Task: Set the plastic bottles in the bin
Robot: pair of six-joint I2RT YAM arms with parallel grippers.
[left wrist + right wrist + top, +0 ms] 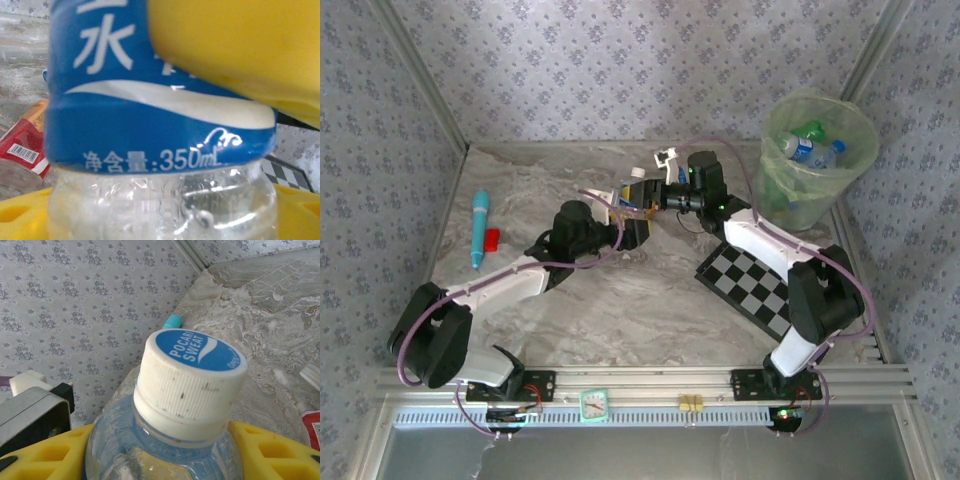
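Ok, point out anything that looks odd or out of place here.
Two stray items: a turquoise pen at the left of the table, with a small red piece beside it, and a checkerboard at right, lying askew to the table's edges. Nothing looks spilled or broken.

White-and-black left arm [510, 280], matching right arm [770, 240], lilac cables [410, 335] running alongside, yellow jaws, black joints

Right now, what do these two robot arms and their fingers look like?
Both the left arm and right arm have white links between chunky black joints, with thin lilac cables looping alongside. Their fingers are bright yellow plastic with slotted cut-outs.
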